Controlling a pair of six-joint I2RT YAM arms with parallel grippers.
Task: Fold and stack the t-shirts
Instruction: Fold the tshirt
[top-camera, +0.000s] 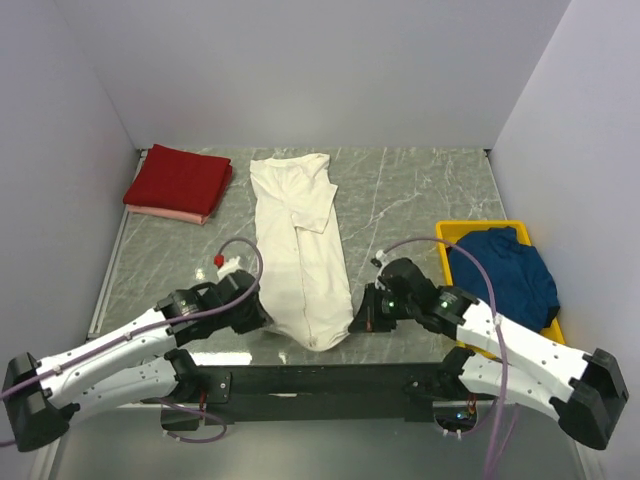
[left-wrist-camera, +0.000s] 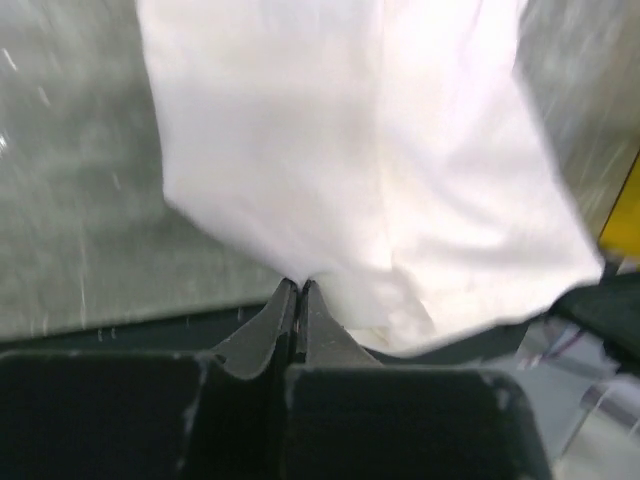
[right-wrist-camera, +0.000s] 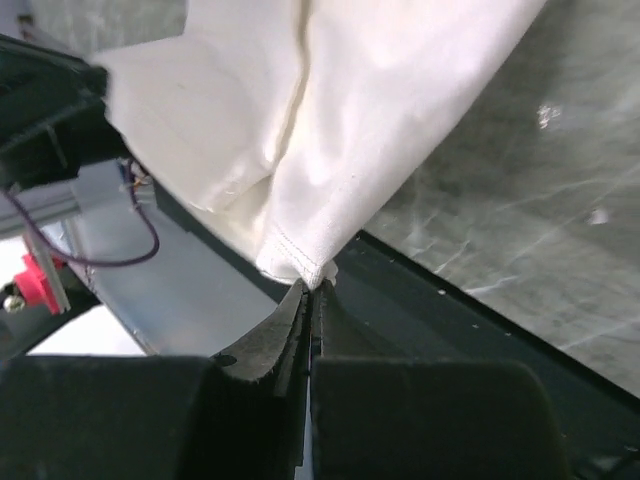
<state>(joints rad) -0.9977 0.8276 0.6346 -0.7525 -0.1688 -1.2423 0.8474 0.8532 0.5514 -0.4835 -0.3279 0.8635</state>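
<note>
The cream t-shirt (top-camera: 300, 250) lies folded lengthwise in a long strip down the middle of the table, collar end far, hem near. My left gripper (top-camera: 262, 318) is shut on the hem's left corner (left-wrist-camera: 300, 275). My right gripper (top-camera: 356, 322) is shut on the hem's right corner (right-wrist-camera: 312, 270). The hem end is lifted slightly at the near table edge. A dark red t-shirt (top-camera: 180, 178) lies folded on a folded pink t-shirt (top-camera: 172, 212) at the far left. A navy blue t-shirt (top-camera: 505, 272) is bunched in the yellow bin.
The yellow plastic bin (top-camera: 478, 230) stands at the right side of the marble table. White walls enclose the table on three sides. The black mounting rail (top-camera: 320, 375) runs along the near edge below the shirt's hem.
</note>
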